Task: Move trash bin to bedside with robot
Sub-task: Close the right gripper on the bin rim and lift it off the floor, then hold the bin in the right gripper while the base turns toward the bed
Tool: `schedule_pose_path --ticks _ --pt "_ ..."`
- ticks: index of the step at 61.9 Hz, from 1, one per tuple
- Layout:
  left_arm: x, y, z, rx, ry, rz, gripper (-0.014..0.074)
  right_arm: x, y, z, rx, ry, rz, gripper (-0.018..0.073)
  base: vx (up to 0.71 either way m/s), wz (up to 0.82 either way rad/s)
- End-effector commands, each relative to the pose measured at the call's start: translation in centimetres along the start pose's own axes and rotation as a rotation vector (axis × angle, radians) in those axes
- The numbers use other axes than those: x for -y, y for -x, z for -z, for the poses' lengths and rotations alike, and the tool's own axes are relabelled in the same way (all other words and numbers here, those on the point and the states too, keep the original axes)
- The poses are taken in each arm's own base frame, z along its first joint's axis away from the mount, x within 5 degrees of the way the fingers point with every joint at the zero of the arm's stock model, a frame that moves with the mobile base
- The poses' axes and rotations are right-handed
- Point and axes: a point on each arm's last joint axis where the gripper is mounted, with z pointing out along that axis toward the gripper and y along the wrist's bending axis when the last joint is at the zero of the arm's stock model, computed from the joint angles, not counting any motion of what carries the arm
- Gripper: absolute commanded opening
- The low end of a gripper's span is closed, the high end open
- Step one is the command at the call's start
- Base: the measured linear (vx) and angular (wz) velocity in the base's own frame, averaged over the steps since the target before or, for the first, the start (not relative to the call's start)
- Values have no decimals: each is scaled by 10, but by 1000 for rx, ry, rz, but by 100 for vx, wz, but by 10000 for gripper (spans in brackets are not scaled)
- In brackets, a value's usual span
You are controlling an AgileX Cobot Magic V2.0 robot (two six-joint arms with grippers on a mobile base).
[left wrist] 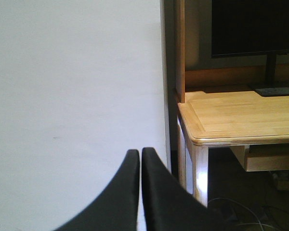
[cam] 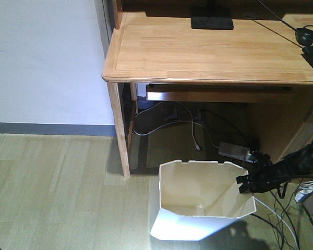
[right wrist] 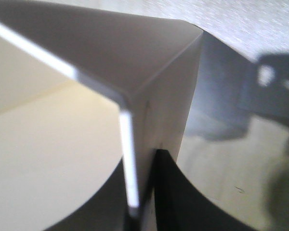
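Observation:
The off-white faceted trash bin (cam: 198, 200) stands on the wood floor in front of the desk, leaning a little, and its inside looks empty. My right gripper (cam: 246, 183) reaches in from the right and is shut on the bin's right rim. The right wrist view shows that gripper (right wrist: 142, 161) pinching the thin wall of the trash bin (right wrist: 149, 62), one finger inside and one finger (right wrist: 171, 192) outside. My left gripper (left wrist: 137, 153) is shut on nothing, held up facing a white wall. The bedside is out of view.
A light wooden desk (cam: 208, 52) stands just behind the bin, with a leg (cam: 121, 130) at its left and a pull-out tray (cam: 219, 94) under it. A monitor base (cam: 212, 22) sits on top. Cables (cam: 193, 127) and a power brick (cam: 233, 151) lie beneath.

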Motion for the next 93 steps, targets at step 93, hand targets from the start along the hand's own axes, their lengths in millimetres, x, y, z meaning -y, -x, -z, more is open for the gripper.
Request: schedule_pose_path --ticks 93 --pt "0 3 0 71 -7 23 -6 -117 39 195 182 495 190 -4 0 0"
